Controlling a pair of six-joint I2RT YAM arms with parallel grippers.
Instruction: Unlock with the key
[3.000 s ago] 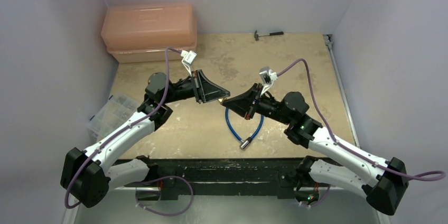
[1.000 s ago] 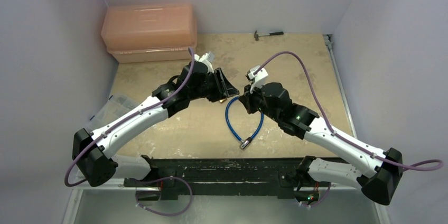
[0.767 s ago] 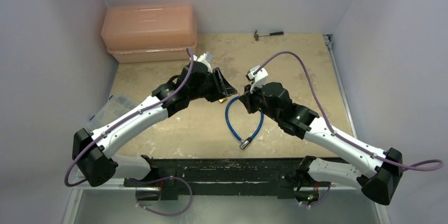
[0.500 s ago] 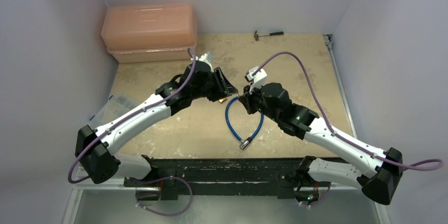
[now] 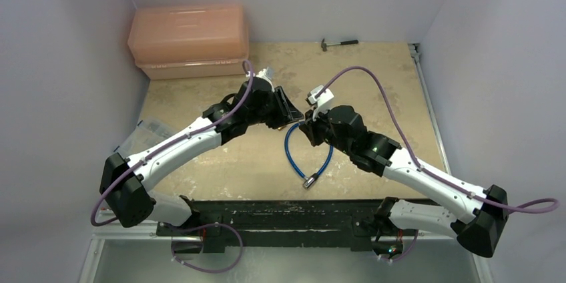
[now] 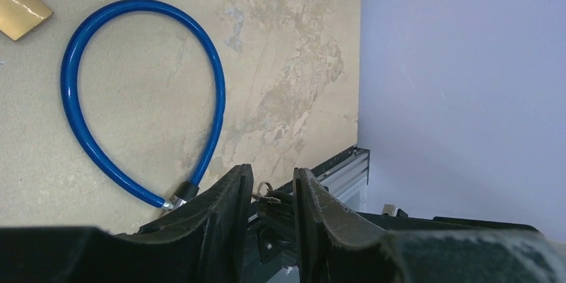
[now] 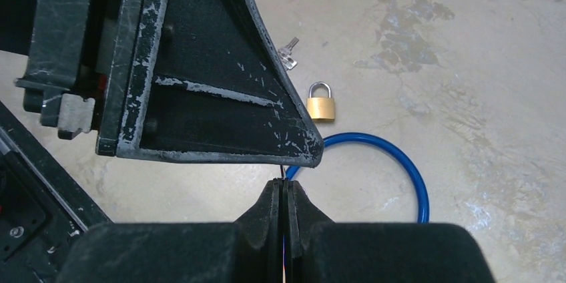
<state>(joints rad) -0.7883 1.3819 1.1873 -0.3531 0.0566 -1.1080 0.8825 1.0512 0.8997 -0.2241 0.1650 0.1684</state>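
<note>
Right claw (image 7: 283,186) pinched on a key, left claw (image 6: 273,173) slightly apart, tips nearly meeting; another key (image 7: 288,55) lies untouched upper centre, near padlock (image 7: 321,103) and blue cable (image 7: 364,137).

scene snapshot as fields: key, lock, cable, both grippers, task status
key: one held in the right gripper, another lying loose on the table, near the padlock, not touching it
padlock: flat on the table, shackle looks closed, just outside the cable loop
blue cable: open loop on the table
left gripper: narrowly open, no visible grip
right gripper: shut, close to the left gripper's tip
status: key picked up
</note>
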